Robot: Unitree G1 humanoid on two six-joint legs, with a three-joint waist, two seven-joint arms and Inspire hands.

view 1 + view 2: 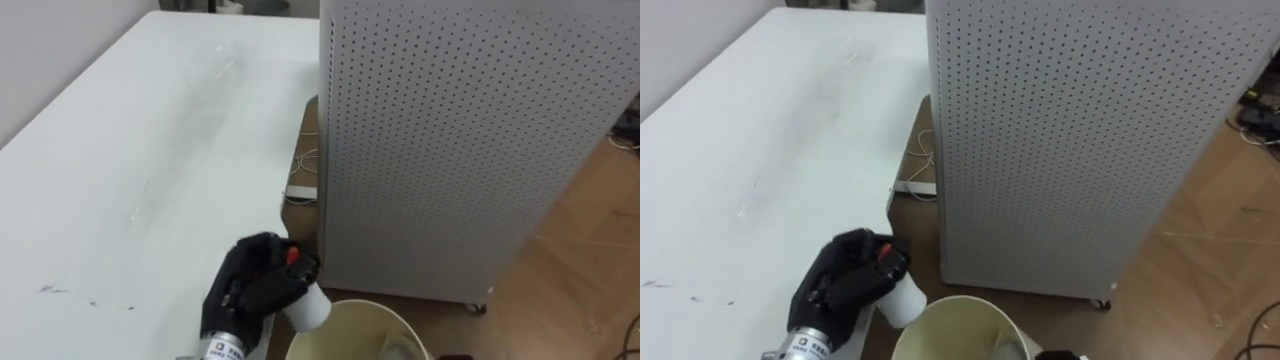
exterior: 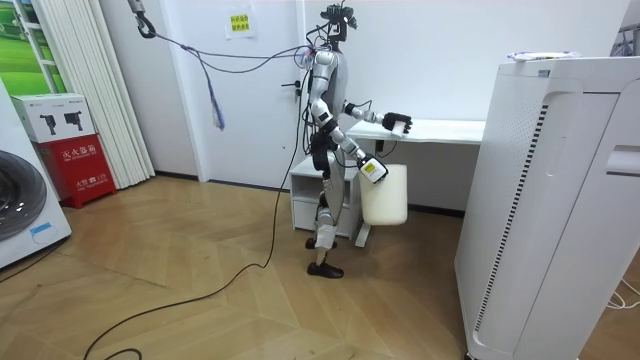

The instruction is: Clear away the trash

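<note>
Holds a white cup (image 1: pixel 310 310) in the curled left hand (image 1: pixel 252 290), just off the worktop's (image 1: pixel 120 180) near right edge, above a cream bin (image 1: pixel 345 325). Hemmed on the right by a perforated cabinet (image 1: pixel 460 140). Cannot tell the right hand's (image 2: pixel 373 170) grasp at the bin.

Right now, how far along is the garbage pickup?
Done: the left hand is closed round a white cup and has it at the table's edge, right by the rim of the cream bin. In hand: dropping it in; the cup is not yet released. Left: no other garbage shows further up the table. What the bin already holds is unclear.
</note>
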